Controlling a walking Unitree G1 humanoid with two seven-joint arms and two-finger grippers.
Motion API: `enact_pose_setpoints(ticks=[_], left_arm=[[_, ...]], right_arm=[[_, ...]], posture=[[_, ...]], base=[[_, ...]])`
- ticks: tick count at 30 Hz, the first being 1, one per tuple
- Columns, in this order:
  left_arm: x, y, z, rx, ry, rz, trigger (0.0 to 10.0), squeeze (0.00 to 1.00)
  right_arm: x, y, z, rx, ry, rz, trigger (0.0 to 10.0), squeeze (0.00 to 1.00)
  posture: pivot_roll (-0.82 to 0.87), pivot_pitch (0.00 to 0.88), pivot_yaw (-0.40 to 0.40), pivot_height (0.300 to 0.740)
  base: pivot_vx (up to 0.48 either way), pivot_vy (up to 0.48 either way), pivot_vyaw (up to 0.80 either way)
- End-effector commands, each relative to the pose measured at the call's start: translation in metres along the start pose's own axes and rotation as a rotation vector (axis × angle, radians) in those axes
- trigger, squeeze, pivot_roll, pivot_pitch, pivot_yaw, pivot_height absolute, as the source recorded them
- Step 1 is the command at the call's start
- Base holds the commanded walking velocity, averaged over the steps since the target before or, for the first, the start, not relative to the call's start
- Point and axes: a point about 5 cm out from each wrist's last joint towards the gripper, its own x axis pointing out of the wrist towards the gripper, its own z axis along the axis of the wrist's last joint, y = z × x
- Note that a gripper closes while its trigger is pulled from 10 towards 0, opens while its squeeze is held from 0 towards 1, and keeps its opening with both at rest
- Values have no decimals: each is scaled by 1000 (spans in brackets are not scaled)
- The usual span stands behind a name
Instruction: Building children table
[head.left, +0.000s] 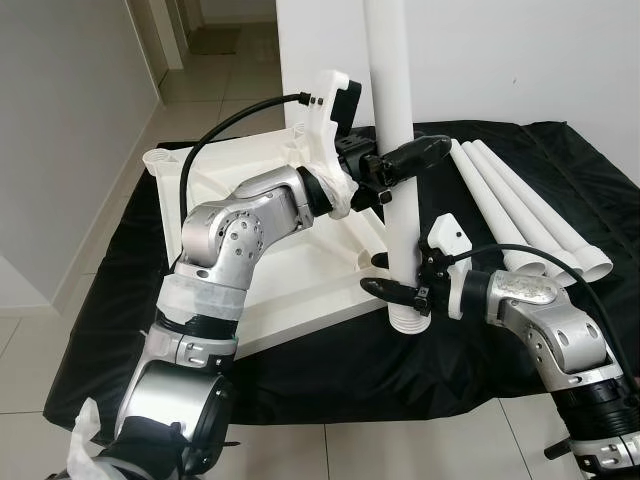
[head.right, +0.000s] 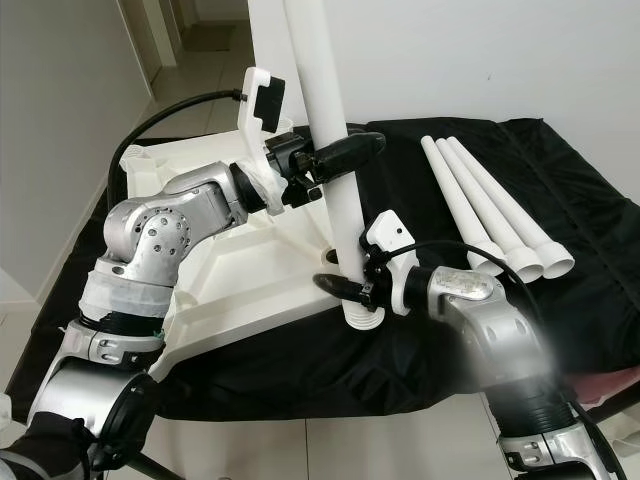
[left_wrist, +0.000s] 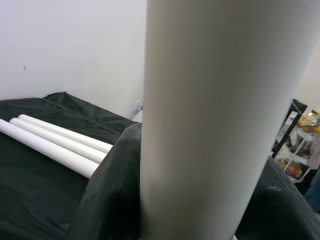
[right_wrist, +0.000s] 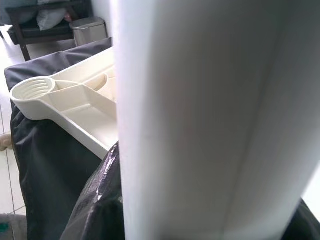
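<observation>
A white table leg (head.left: 398, 130) stands upright over the near right corner of the upside-down white tabletop (head.left: 290, 280), its threaded end (head.left: 407, 320) just past the top's edge. My left gripper (head.left: 400, 160) is shut on the leg high up. Lower down, my right gripper (head.left: 395, 292) is shut on the same leg just above the thread. Both wrist views look straight at the leg's white shaft (left_wrist: 210, 120), (right_wrist: 200, 120). Three more white legs (head.left: 520, 215) lie side by side on the black cloth to the right.
A black cloth (head.left: 500, 370) covers the table under the tabletop. A white wall (head.left: 500, 50) rises behind it. The tabletop's far left corner has a round threaded socket (head.left: 160, 158). Tiled floor (head.left: 60, 340) lies to the left.
</observation>
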Motion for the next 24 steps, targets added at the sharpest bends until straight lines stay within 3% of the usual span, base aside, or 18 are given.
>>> enact_pose_setpoints(ticks=[1,5,6,7,8,13,14,21,24], left_arm=[[1,2,8,53,10,40,10000,0],[1,3,11,68,12,51,10000,0],[2,5,12,95,35,86,10000,0],[2,6,12,115,52,113,10000,0],[3,7,14,129,67,137,10000,0],[9,7,27,150,65,204,10000,0],[10,10,30,131,77,243,10000,0],[13,14,36,91,67,291,10000,0],[16,13,41,123,62,320,10000,0]], right_arm=[[1,-7,7,-21,-34,-64,10000,0],[2,-11,10,-16,-65,-113,10000,0],[2,-12,12,-15,-77,-134,10000,600],[2,-13,13,-14,-84,-147,10000,600],[3,-16,15,-8,-106,-175,10000,1000],[4,-23,24,-21,-170,-293,10000,1000],[5,-24,26,-22,-187,-324,10000,0],[12,-22,27,-28,-199,-375,10000,0],[20,-18,27,-21,-204,-401,10000,0]], posture=[[-107,15,74,740],[-105,20,78,740],[-107,21,80,740],[-106,24,84,740],[-105,23,85,740],[-107,28,87,740],[-106,29,89,740],[-109,29,93,740],[-110,25,95,740]], base=[[0,0,0],[0,0,0],[0,0,0],[0,0,0],[0,0,0],[0,0,0],[0,0,0],[0,0,0],[0,0,0]])
